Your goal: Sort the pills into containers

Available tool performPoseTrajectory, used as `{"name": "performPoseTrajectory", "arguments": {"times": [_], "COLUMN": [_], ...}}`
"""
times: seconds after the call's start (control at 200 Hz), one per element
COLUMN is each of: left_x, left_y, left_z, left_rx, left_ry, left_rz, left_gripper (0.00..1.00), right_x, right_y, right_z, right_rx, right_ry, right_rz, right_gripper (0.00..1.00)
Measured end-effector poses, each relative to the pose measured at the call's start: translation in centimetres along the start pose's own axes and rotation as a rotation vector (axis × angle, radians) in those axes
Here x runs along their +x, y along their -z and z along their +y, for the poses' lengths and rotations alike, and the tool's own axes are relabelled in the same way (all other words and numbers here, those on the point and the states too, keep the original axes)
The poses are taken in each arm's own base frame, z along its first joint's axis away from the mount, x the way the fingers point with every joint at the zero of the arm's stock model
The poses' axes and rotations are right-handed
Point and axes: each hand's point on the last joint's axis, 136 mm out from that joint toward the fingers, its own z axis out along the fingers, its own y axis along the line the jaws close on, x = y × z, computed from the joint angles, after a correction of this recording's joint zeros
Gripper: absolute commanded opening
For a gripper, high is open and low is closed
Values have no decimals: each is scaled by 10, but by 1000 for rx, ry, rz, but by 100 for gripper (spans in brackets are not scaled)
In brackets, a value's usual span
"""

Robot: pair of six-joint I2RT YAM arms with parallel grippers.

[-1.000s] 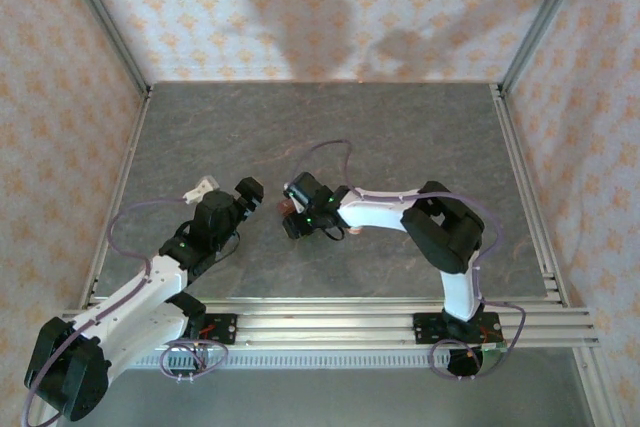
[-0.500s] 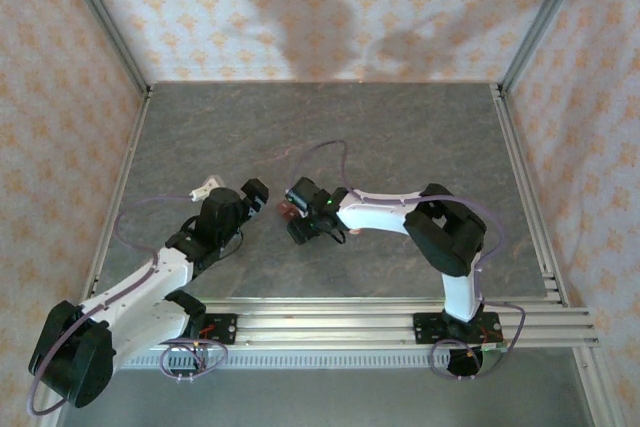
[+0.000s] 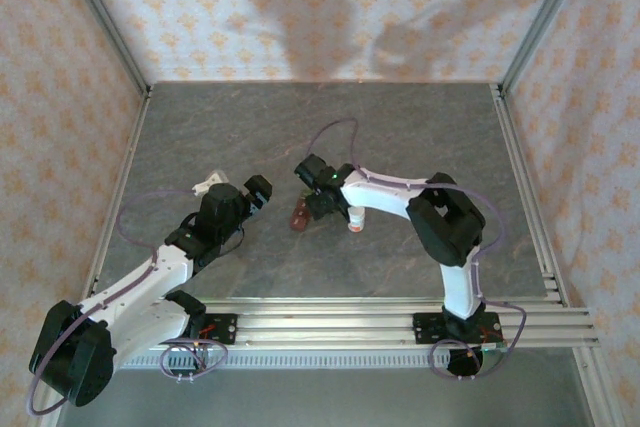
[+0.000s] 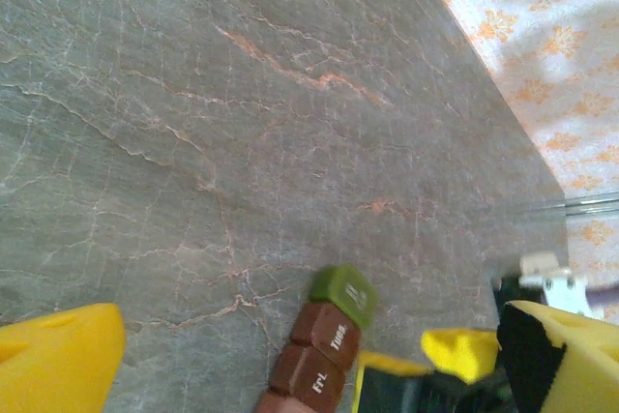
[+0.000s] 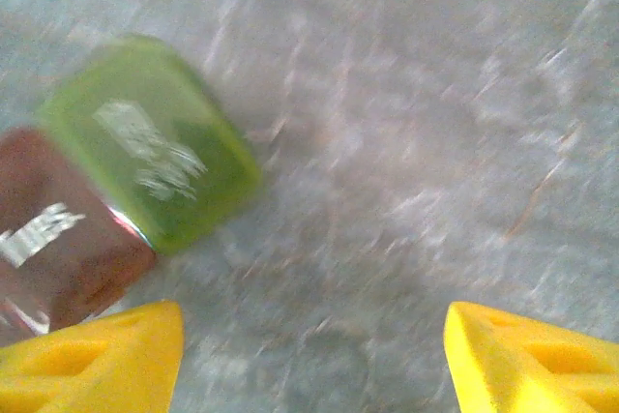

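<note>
Lying on the table [image 3: 400, 127], the strip [image 4: 329, 334] sits between the right claw [image 5: 311, 360] and the left claw [image 3: 258, 193], so either could reach it. Both hang wide open and empty, the right one by its green end

Grey marbled table [image 3: 400, 127], orange-patterned walls [image 3: 300, 7]

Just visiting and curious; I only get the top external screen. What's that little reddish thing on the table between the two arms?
Observer: The left wrist camera shows a strip of joined square containers, brownish-red with printed lids.
Operator: All one colour?
Observer: No, its end compartment is green.
Operator: Do the right arm's jaws hold it?
Observer: No; the right wrist camera shows those jaws open over bare table, the strip off to one side.
</note>
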Motion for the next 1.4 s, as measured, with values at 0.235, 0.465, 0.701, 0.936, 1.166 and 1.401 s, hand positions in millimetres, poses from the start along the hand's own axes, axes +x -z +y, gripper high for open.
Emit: {"name": "performPoseTrajectory", "arguments": {"times": [0.235, 0.465, 0.701, 0.936, 1.166, 1.401], "left_x": [-1, 2, 3, 4, 4, 4], "left_y": [2, 2, 2, 2, 2, 2], "left_z": [-5, 0, 1, 3, 3, 4], "left_rx": [6, -16, -19, -26, -29, -32], "left_ry": [-36, -72, -80, -81, -82, -81], "left_rz": [16, 30, 35, 39, 40, 40], "left_gripper": [100, 100, 100, 100, 100, 100], "right_x": [-4, -17, -10, -11, -12, -1], "right_y": [5, 38, 41, 43, 41, 27], "right_z": [-8, -7, 3, 24, 41, 52], "right_rx": [-7, -58, -124, -242, -292, -302], "right_ry": [-44, -87, -127, -182, -220, -267], "right_rz": [3, -65, -44, -34, -27, 21], "right_gripper": [71, 71, 71, 72, 75, 77]}}
